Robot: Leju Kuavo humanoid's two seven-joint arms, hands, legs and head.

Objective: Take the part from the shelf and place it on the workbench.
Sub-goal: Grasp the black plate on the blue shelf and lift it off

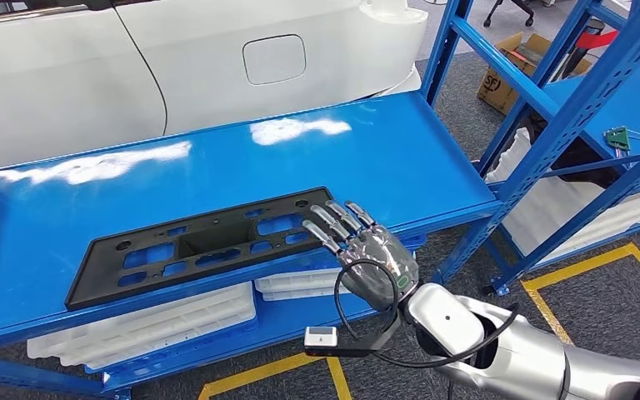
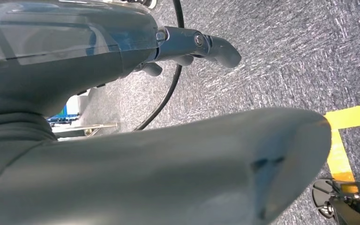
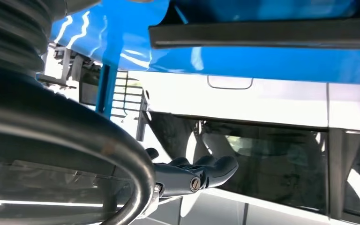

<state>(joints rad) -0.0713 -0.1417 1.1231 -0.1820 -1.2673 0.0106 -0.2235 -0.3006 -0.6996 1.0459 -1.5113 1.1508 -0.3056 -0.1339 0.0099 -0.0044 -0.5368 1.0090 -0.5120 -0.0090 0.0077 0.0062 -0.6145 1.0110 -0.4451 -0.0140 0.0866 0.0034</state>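
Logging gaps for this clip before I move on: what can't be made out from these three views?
- Head view: whether the right hand touches the black part; its fingers lie over the part's end and hide any contact.
- Left wrist view: what lies past the left hand; its grey cover blocks much of the frame.
- Head view: white trays beneath the blue shelf, mostly hidden by the shelf.

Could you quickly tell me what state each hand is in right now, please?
Left hand: holds nothing, fingers extended, hanging over the floor.
Right hand: open, fingers stretched over the end of the black part, no grip yet.
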